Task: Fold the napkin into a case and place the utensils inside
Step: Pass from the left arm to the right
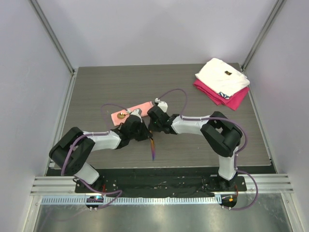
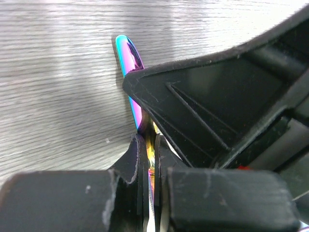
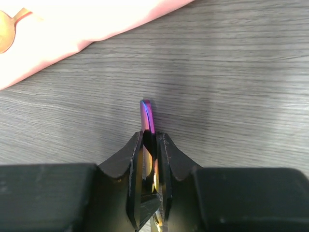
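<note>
The napkin (image 1: 140, 108) lies folded into a salmon-pink strip left of the table's middle, and it also fills the top left of the right wrist view (image 3: 96, 24). A gold spoon (image 1: 121, 115) rests on its left end (image 3: 6, 34). Just in front of it both grippers meet on one utensil, a slim piece with a shiny purple handle (image 1: 153, 147). My left gripper (image 2: 150, 145) is shut on it, the handle (image 2: 129, 58) sticking out beyond the pads. My right gripper (image 3: 150, 140) is closing on the same utensil (image 3: 147, 116). Its black finger (image 2: 217, 96) blocks the right of the left wrist view.
A folded white cloth (image 1: 223, 77) lies on a folded magenta cloth (image 1: 231, 99) at the back right corner. Grey walls and metal rails close in the wood-grain table (image 1: 207, 150) on three sides.
</note>
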